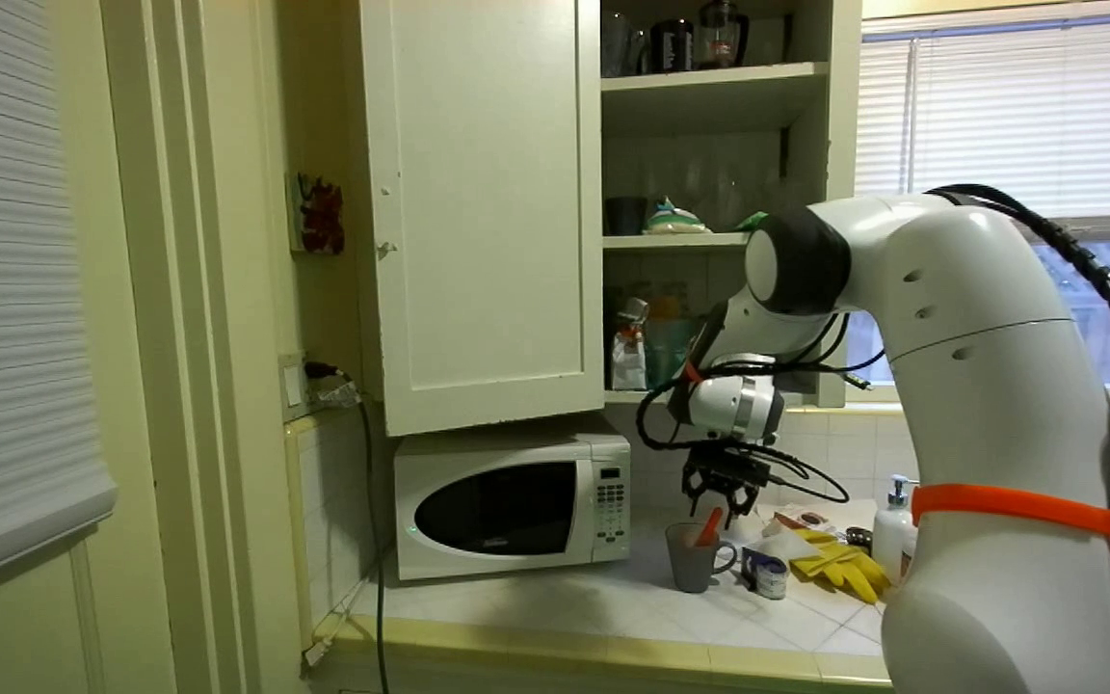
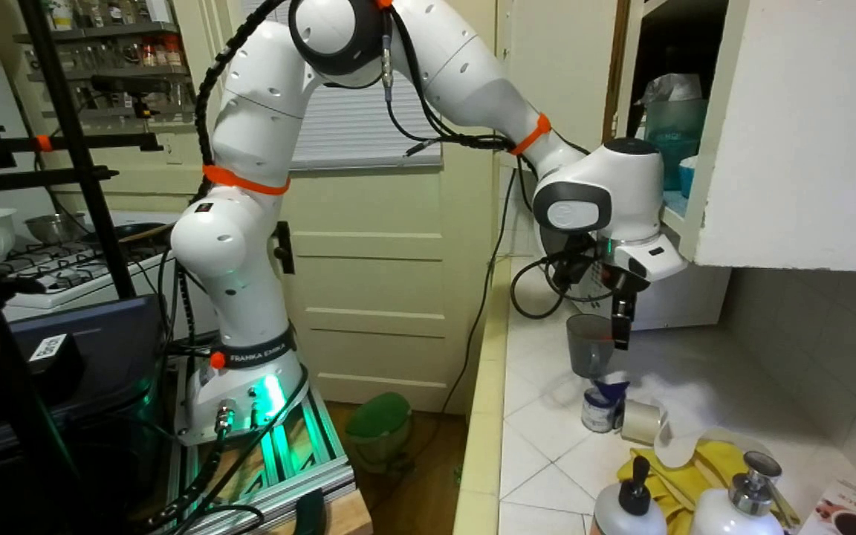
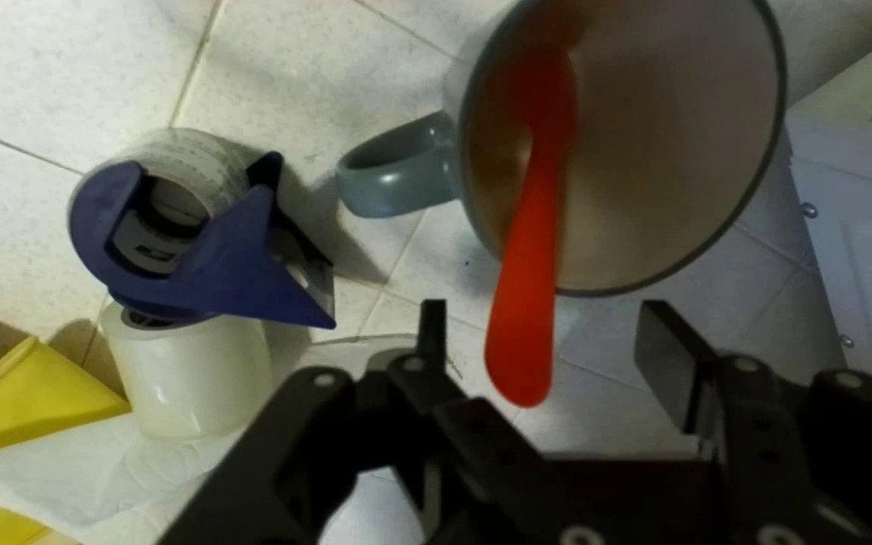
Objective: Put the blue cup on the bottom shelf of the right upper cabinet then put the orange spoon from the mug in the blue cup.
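Spoon [image 3: 524,303] leans in mug [image 3: 648,174], end past rim. Pincer [image 3: 546,333] spread, that end between its tips in wrist view. Suggest: centre, close gently, draw out along spoon's lean.

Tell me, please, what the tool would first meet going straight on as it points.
Probably the orange spoon, its end showing between the open jaws of the tool, perhaps then the mug; depth is unclear.

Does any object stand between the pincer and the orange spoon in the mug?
Nothing visible. In the wrist view, the orange spoon sticks past the rim of the mug, its end seen in the gap of the open pincer; the tape dispenser stands aside.
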`<state>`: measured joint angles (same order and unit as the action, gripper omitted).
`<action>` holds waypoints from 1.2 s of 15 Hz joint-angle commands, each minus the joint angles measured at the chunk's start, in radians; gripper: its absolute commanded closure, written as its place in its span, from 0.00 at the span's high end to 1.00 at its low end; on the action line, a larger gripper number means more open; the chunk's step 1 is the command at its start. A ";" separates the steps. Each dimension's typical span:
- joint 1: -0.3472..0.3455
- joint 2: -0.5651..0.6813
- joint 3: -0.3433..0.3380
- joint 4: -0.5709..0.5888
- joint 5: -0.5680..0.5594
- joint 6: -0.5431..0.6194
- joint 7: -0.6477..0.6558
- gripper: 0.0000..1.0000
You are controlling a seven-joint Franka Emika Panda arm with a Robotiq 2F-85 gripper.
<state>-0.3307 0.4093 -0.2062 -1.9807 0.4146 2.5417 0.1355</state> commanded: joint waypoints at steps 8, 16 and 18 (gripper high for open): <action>0.020 -0.047 0.001 -0.048 -0.068 0.057 -0.007 0.33; 0.027 -0.079 -0.006 -0.072 -0.097 0.057 0.007 0.00; 0.031 -0.090 -0.007 -0.080 -0.101 0.054 0.013 0.03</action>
<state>-0.3135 0.3595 -0.2036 -2.0176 0.3326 2.5804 0.1323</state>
